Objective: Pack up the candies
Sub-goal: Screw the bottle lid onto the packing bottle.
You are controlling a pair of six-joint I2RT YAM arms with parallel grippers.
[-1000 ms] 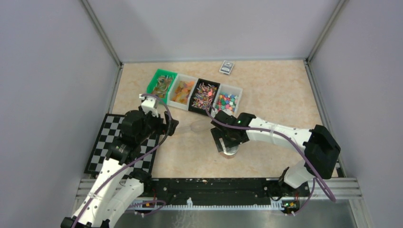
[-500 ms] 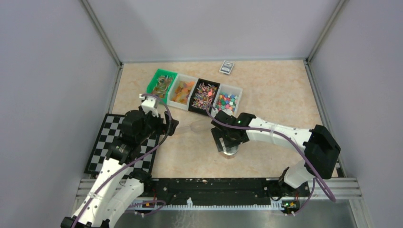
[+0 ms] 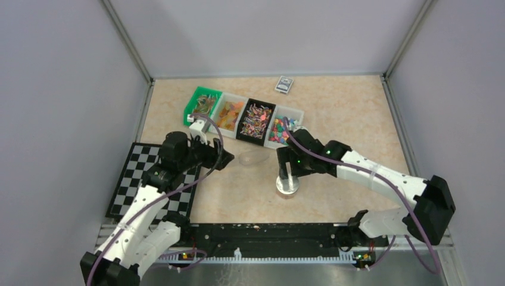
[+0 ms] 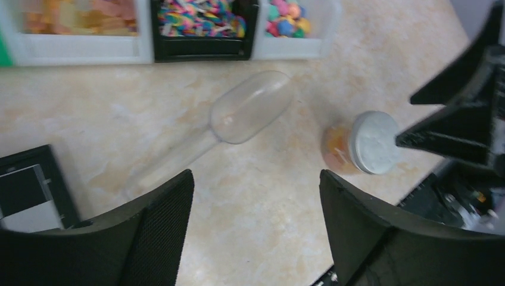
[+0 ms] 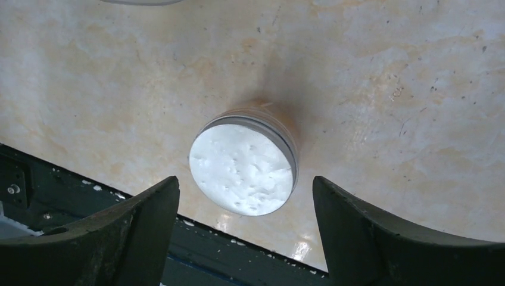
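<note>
Right end effector open and empty over the round silver lid capping the small clear cup of tiny orange candies on the beige counter, left end effector open, empty, above the clear plastic scoop.

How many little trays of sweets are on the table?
4, in a row at the far side: green tray, clear tray of orange sweets, black tray, clear tray of mixed colours. None seems hidden.

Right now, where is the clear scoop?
Top view: the clear scoop lies on the table, just in front of the black bin, between the left gripper and the lidded jar.
</note>
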